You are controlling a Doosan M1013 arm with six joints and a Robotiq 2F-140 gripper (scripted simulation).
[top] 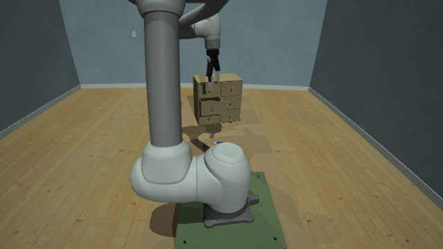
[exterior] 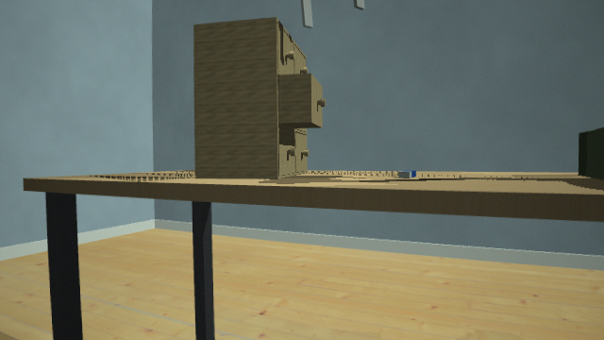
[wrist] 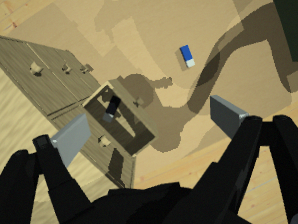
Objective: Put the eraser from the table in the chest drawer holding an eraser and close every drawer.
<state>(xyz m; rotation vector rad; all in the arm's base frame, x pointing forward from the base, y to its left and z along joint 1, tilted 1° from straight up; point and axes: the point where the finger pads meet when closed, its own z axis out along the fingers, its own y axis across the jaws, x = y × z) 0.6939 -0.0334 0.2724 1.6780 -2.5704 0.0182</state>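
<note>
Hovering high above the small wooden six-drawer chest (top: pixel 230 104), the black two-finger gripper (wrist: pixel 149 129) has its grey-padded fingers spread wide with nothing between them. Directly below it, in the wrist view, the middle drawer of one column (wrist: pixel 120 119) stands pulled partway out, and a small dark object lies inside it; whether that is the matching eraser cannot be made out at this size. The side view shows the same drawer (exterior: pixel 300 100) projecting level from the chest front, not drooping, while the other drawers sit flush. The small blue-and-white eraser (wrist: pixel 186 55) lies on the tan wooden table (exterior: pixel 302 200) ahead of the gripper and off to one side, well apart from the chest and between the chest and the arm's green base plate (top: pixel 266 221). The step in hand looks like the transition from opening a drawer to fetching the eraser: the drawer is ready and the grasp is not yet made. The next move would call for carrying the gripper across to stand over the eraser, turning the wrist so the pads straddle its narrow sides, then descending until the fingertips nearly touch the table before closing, since the piece is low and flat.
</note>
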